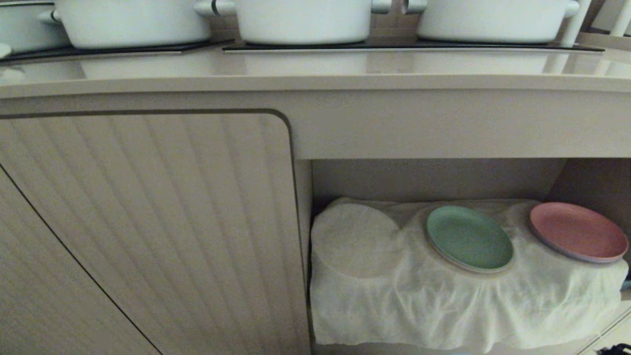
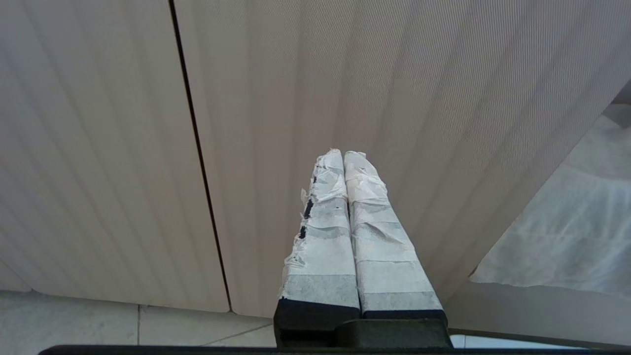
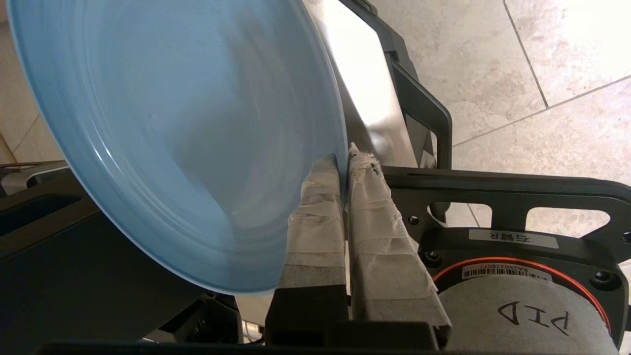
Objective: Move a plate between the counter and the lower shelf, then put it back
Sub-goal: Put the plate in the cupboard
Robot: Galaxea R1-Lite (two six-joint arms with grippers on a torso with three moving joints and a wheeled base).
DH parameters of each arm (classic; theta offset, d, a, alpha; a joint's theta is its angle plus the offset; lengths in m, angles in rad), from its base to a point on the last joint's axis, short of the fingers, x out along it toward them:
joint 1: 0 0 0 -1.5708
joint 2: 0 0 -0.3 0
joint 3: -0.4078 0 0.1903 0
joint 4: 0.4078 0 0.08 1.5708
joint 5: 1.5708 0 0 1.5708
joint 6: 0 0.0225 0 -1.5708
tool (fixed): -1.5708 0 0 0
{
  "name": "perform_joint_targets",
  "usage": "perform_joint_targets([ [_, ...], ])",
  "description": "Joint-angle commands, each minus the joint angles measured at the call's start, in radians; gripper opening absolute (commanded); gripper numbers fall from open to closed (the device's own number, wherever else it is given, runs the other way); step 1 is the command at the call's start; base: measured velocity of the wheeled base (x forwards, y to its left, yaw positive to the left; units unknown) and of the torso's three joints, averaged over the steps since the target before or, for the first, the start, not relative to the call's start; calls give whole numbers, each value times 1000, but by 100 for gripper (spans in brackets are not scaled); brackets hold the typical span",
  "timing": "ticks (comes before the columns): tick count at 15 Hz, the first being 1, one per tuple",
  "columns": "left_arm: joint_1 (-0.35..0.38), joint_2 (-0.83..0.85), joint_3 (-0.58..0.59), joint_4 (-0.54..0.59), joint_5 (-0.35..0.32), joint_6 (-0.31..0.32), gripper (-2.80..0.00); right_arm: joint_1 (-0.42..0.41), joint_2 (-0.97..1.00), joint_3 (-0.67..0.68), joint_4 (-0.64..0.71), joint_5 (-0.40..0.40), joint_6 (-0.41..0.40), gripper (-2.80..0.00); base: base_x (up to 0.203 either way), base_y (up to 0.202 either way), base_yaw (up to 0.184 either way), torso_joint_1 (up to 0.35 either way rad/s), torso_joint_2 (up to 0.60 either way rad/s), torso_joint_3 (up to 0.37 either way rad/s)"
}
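Observation:
In the right wrist view my right gripper (image 3: 343,162) is shut on the rim of the light-blue plate (image 3: 187,138), which stands tilted on edge over my own base and the tiled floor. Only a sliver of the plate and a bit of that arm show in the head view. The beige counter (image 1: 315,74) runs across the top of the head view. Below it on the right is the lower shelf (image 1: 429,177), its floor covered by a white cloth (image 1: 443,305). My left gripper (image 2: 343,155) is shut and empty, pointing at the ribbed cabinet door (image 2: 394,88).
A green plate (image 1: 469,238) and a pink plate (image 1: 578,230) lie on the cloth; a round imprint (image 1: 357,241) marks its left part. Four white pots (image 1: 300,19) stand on the black cooktop panels (image 1: 409,46). The ribbed door (image 1: 148,231) fills the left.

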Motion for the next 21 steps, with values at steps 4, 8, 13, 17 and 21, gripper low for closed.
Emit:
perform_joint_targets([
  [4, 0, 0, 1, 0, 1, -1, -280, 0, -5, -12, 1, 1, 0, -280, 0, 0, 0, 0, 0, 0],
  [8, 0, 0, 1, 0, 1, -1, -280, 1, 29, -43, 0, 1, 1, -280, 0, 0, 0, 0, 0, 0],
  [13, 0, 0, 1, 0, 1, -1, -280, 1, 149, -112, -9, 1, -3, -280, 0, 0, 0, 0, 0, 0],
  [17, 0, 0, 0, 0, 1, -1, -280, 2, 296, -124, -151, 5, -4, -280, 0, 0, 0, 0, 0, 0],
  [21, 0, 0, 1, 0, 1, -1, -280, 2, 415, -156, -249, 10, 1, -280, 0, 0, 0, 0, 0, 0],
])
